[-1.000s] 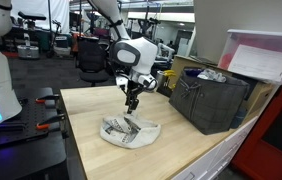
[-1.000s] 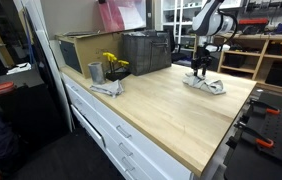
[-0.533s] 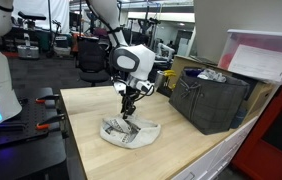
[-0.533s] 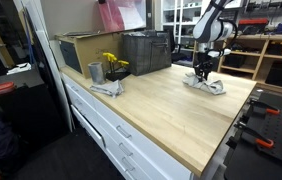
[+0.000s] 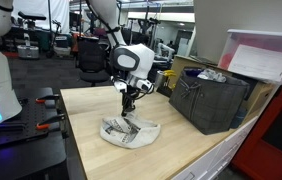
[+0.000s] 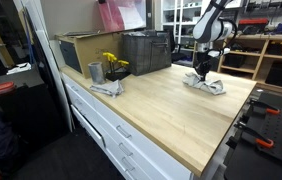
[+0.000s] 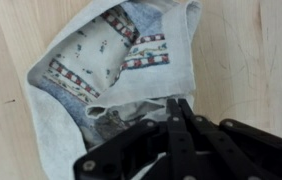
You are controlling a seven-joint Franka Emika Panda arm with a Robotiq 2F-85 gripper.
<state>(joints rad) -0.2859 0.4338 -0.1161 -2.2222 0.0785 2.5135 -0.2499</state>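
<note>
A crumpled white cloth [image 5: 129,133] with a patterned border lies on the wooden worktop [image 5: 86,115], seen in both exterior views [image 6: 207,86]. My gripper [image 5: 129,108] points straight down at the cloth's top. In the wrist view the cloth [image 7: 86,75] fills the upper left, and the gripper [image 7: 176,103] has its two black fingers pressed together at the cloth's right edge, where a fold of fabric bunches up against them. The fabric under the fingertips is hidden.
A dark grey crate [image 5: 211,100] stands on the worktop close beside the cloth, also seen in an exterior view [image 6: 146,52]. A cardboard box [image 6: 81,50], a metal cup [image 6: 95,72], yellow-handled tools [image 6: 112,64] and a second cloth [image 6: 107,89] sit at the far end.
The fingers have gone from apart to pressed together over the cloth. The arm dropped slightly toward the cloth and is still moving.
</note>
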